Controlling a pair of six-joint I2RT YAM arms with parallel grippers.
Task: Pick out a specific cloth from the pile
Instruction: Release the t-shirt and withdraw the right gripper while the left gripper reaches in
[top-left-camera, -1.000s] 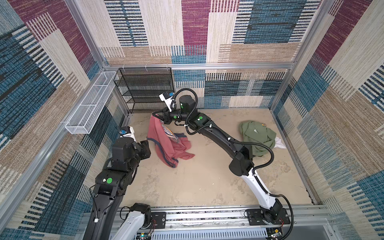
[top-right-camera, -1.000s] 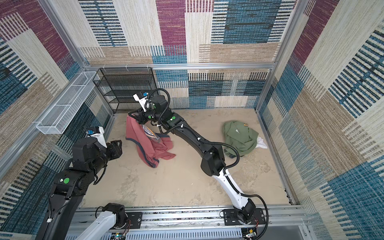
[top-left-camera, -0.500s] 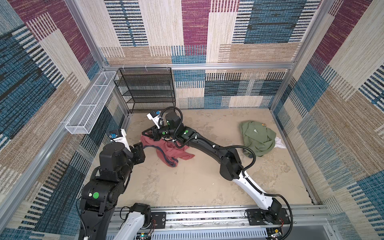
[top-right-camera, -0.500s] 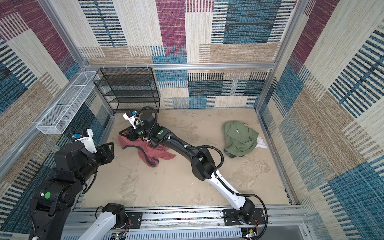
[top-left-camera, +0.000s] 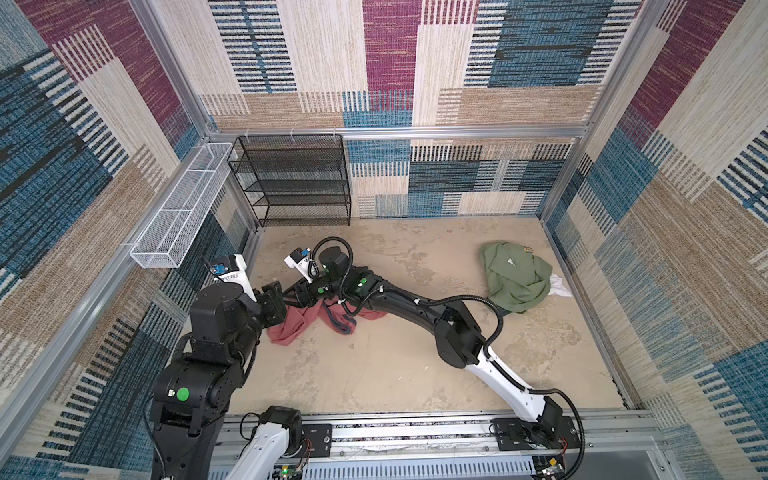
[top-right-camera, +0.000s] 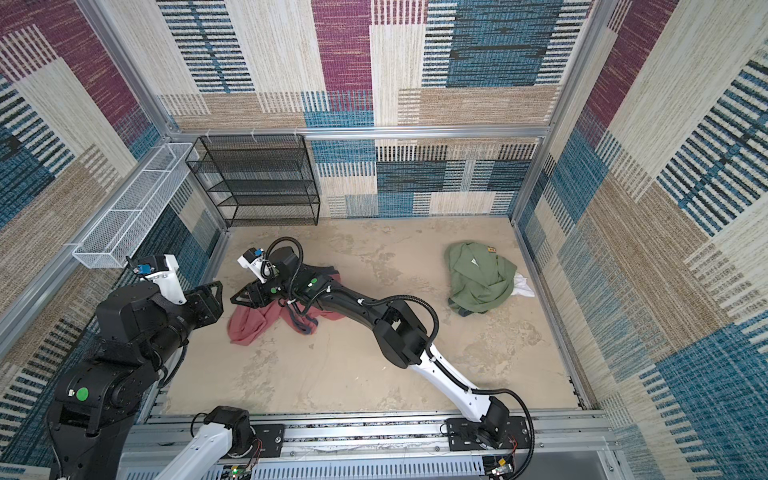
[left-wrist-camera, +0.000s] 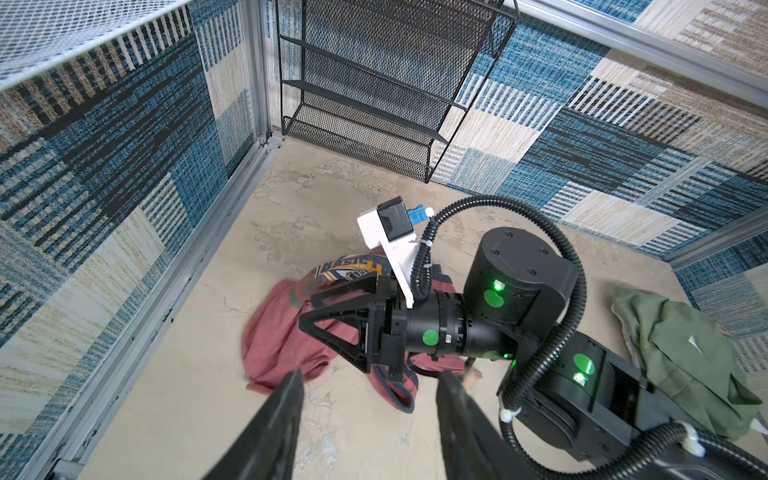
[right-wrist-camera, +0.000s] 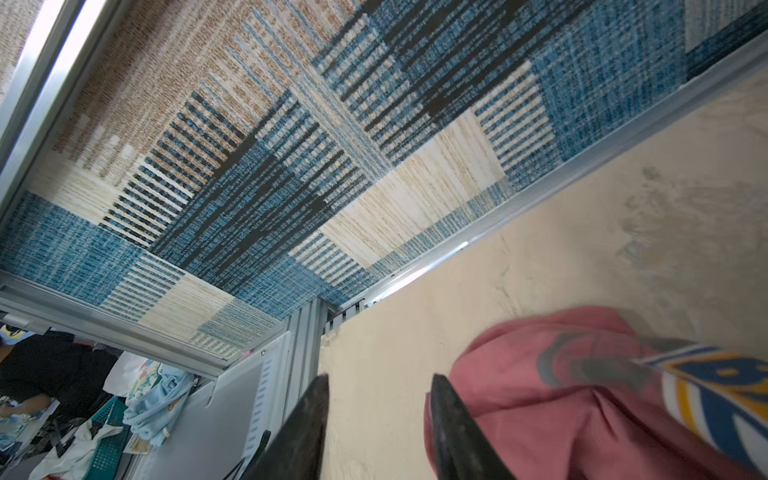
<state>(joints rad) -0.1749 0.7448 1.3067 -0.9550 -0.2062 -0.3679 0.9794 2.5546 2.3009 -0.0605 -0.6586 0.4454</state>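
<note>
Lying crumpled on the floor (top-left-camera: 374, 374) toward the left side, the brick-red cloth (top-left-camera: 291, 328) (top-right-camera: 249, 324) sat well apart from the pile (top-left-camera: 515, 278) at the right, we saw in both top views. Only the wrist views showed us its blue-and-yellow print (left-wrist-camera: 349, 266). The right gripper (right-wrist-camera: 378, 395) hung released at its edge, bare floor between the fingers (right-wrist-camera: 307, 428); the left gripper (left-wrist-camera: 370, 382) hovered near, likewise spread and empty. The top views showed a white garment (top-right-camera: 523, 286) poking from under the olive-green garment (top-right-camera: 478, 278).

The brick-red cloth (top-left-camera: 291, 326) lies crumpled on the floor, left of centre in both top views (grey-blue trim curls along its lower edge). The pile (top-left-camera: 513, 278), olive-green over white, sits well apart at right.
</note>
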